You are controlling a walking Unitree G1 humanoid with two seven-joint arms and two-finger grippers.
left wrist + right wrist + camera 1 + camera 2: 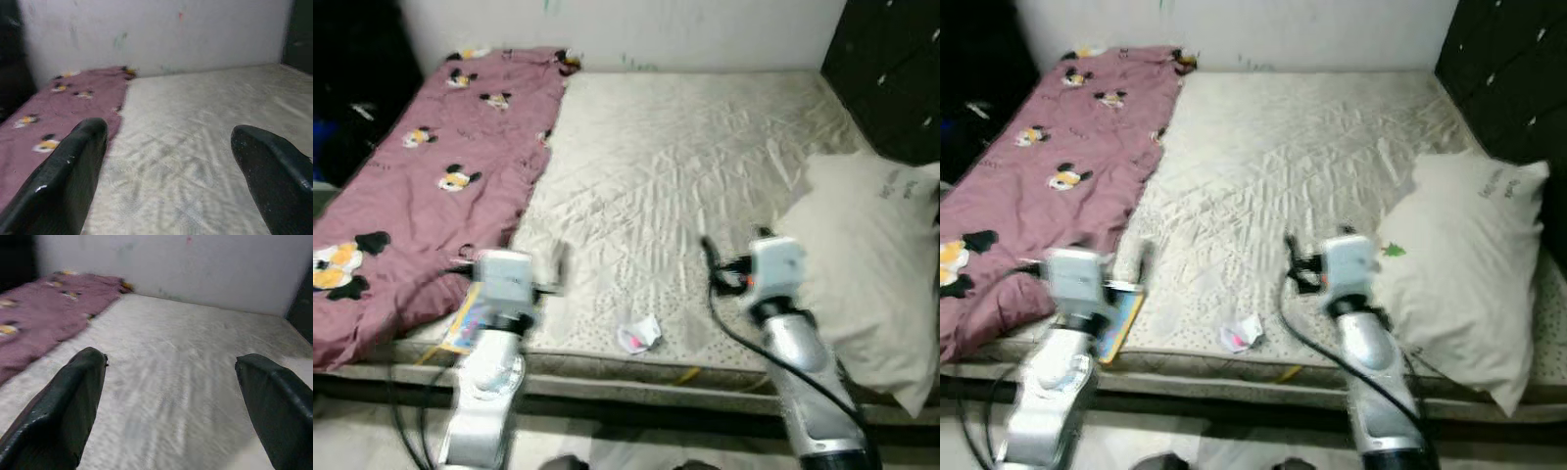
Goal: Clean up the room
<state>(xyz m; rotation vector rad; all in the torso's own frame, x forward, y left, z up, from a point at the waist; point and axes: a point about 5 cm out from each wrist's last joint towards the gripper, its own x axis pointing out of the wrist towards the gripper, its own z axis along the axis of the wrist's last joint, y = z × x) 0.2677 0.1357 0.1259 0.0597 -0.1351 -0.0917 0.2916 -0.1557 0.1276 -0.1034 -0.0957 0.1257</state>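
A crumpled white and pink wrapper (639, 336) lies on the cream mattress (685, 166) near its front edge, between my two arms. A flat colourful book (1121, 323) rests at the front left corner, beside my left arm. My left gripper (168, 132) is open and hovers high over the mattress next to the mauve cartoon-mouse blanket (431, 166). Just left of the white pillow (881, 264), my right gripper (171, 357) is also open above the mattress. Nothing is between the fingers of either one.
A dark cabinet (891, 69) stands at the back right, above the pillow. A white wall (636, 24) runs behind the bed. The blanket covers the left third of the bed, with dark shapes (352, 88) beyond it. Pale floor (646, 446) lies before the bed.
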